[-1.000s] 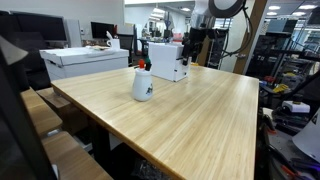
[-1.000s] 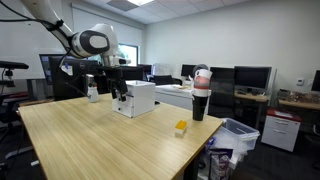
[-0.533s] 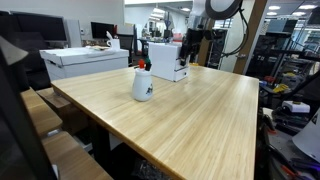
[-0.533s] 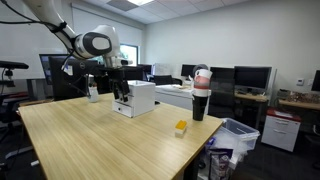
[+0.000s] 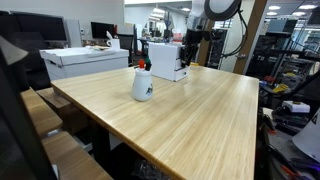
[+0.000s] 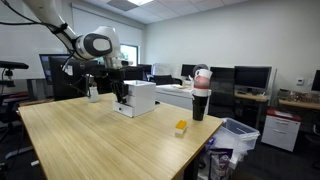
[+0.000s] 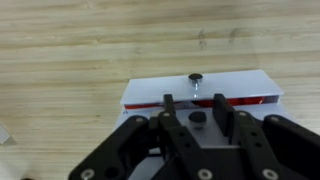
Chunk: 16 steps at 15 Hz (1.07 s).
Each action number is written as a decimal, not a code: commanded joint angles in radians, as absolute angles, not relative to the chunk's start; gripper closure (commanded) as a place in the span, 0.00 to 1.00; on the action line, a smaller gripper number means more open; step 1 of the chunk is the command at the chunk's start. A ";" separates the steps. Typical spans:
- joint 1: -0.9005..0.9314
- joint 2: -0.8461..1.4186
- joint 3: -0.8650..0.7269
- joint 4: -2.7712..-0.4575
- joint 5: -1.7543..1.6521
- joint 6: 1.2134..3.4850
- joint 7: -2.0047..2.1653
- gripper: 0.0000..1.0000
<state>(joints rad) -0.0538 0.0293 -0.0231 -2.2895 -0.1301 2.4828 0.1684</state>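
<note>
Claw first, from the wrist view: the black two-fingered claw (image 7: 193,103) comes in from the bottom edge. I am looking straight down on a white rectangular box (image 7: 240,85) with red things showing inside its slightly open drawer. It sits on the pale wooden tabletop (image 7: 80,50). A small black round knob (image 7: 195,77) stands on the drawer's front, just far of the fingertips. A second dark round shape (image 7: 198,120) shows lower down between the fingers (image 7: 168,102); I cannot tell whether it belongs to the box or to the claw. The fingertips stand part-way apart with the second dark shape between them, and the claw is closing and grips nothing

In an exterior view the claw (image 5: 188,45) hangs over the right end of the white rectangular box (image 5: 168,62), on the far part of the tabletop (image 5: 200,120). A white rounded pot with red and green things in it stands near and left of the box, apart from it. A large white carton (image 5: 80,62) sits beyond the table's left edge

In an exterior view from the opposite side, the claw (image 6: 120,90) is at the left end of the box (image 6: 140,98), and the pot (image 6: 93,92) stands just left of it. A small yellow block (image 6: 181,127) lies on the tabletop (image 6: 100,140) near the right edge, well apart from the box. A black cup with a red and white top (image 6: 200,95) stands far of the block
</note>
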 commanded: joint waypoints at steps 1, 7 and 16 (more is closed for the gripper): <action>-0.043 0.025 -0.029 -2.307 -0.139 2.516 0.174 0.84; -0.033 0.010 -0.026 -2.327 -0.175 2.502 0.228 0.91; -0.023 -0.063 -0.013 -2.449 -0.223 2.558 0.347 0.91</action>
